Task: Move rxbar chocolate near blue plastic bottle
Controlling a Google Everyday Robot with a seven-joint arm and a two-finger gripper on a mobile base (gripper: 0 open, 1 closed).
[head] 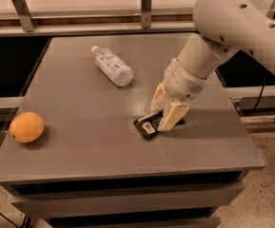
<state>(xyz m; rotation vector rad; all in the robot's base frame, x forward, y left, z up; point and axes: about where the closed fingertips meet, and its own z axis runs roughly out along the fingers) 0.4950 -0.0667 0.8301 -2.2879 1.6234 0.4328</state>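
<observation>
A round orange fruit [26, 126] is sitting near the left edge of the flat grey table [80, 160]. Further right, toward the back, a small clear blue plastic bottle with a white cap [112, 66] is lying on its side. Right of centre, well apart from it, the thin black rxbar chocolate wrapper with a white barcode patch [146, 125] is lying flat on the tabletop. The cream two-finger gripper [160, 118] is reaching down over the bar's right end, its fingers [173, 115] straddling and seemingly pinching it. The bar is probably handling as light, slick and slightly bendy, so gripping across its narrow width is looking soundest
</observation>
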